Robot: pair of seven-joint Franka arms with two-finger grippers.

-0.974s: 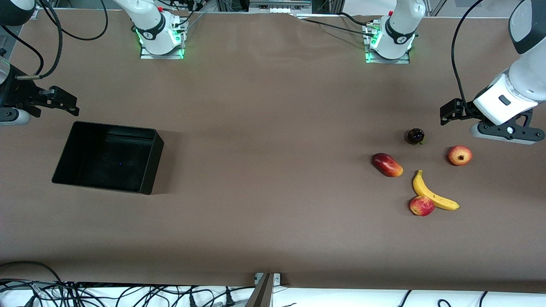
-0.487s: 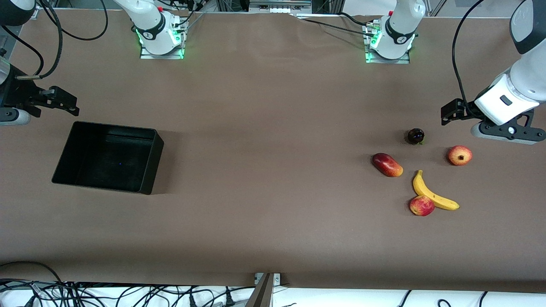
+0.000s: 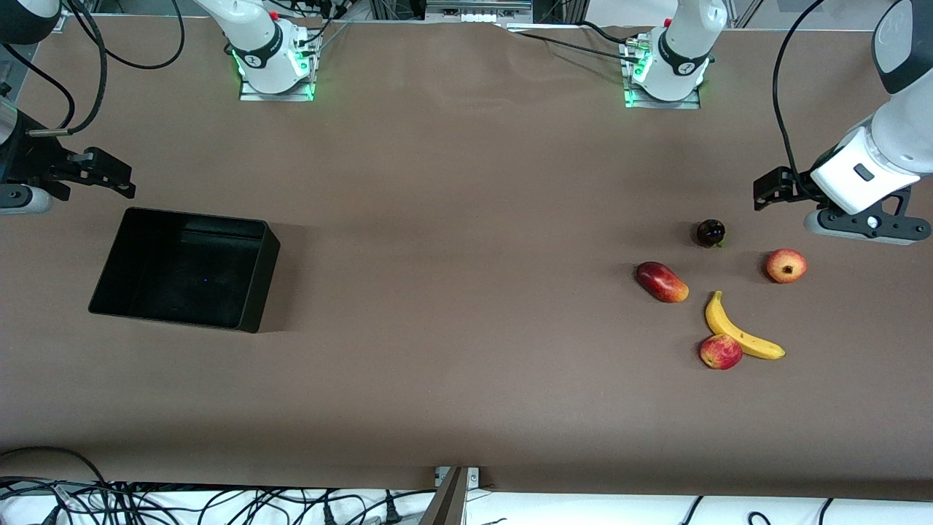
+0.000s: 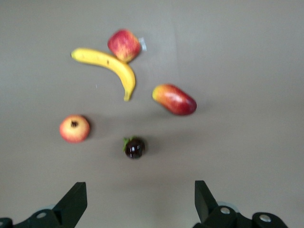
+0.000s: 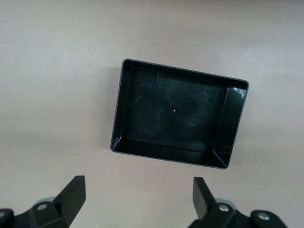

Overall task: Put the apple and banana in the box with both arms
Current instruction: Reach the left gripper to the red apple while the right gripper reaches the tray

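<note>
The apple [image 3: 720, 351] [image 4: 125, 45], deep red streaked with yellow, lies touching the curved yellow banana [image 3: 742, 337] [image 4: 110, 65] toward the left arm's end of the table. My left gripper [image 3: 771, 191] [image 4: 140, 204] hangs open and empty over bare table, apart from the fruits. The black open-top box [image 3: 264, 281] [image 5: 232, 123] sits empty toward the right arm's end. My right gripper [image 3: 109, 175] [image 5: 137, 202] is open and empty over the table just outside the box's rim.
Beside the task fruits lie an elongated red fruit [image 3: 662, 281] [image 4: 175, 99], a paler apple with a dark pit [image 3: 785, 265] [image 4: 74, 128] and a small dark round fruit [image 3: 710, 232] [image 4: 135, 147]. Cables run along the table's edge nearest the front camera.
The left arm's hand has crept slightly over the table. The fruits, the box and the right arm have not moved.
</note>
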